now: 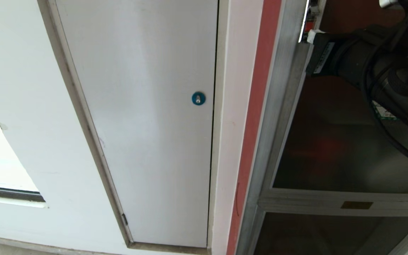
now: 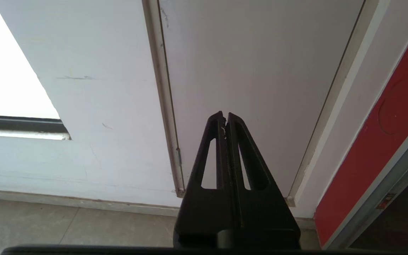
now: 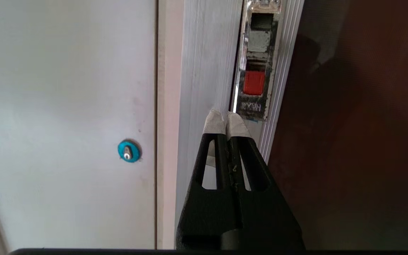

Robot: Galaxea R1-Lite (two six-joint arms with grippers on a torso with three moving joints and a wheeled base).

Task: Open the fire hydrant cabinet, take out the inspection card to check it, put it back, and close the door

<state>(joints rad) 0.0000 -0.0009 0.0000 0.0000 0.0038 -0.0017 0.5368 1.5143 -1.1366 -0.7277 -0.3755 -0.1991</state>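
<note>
The fire hydrant cabinet [image 1: 278,117] stands closed, its door [image 3: 349,141] of dark glass in a stiff metal frame just beside the right gripper [image 3: 226,118]. Likely heavy and slippery; best worked at the small red latch [image 3: 254,83] just beyond the tips. That claw is pressed shut on nothing. The left gripper [image 2: 224,118], also shut and empty, idles before the white panel [image 2: 253,71]. The right wrist view and the head view show the latch; the head view shows 1 blue lock [image 1: 198,98].
</note>
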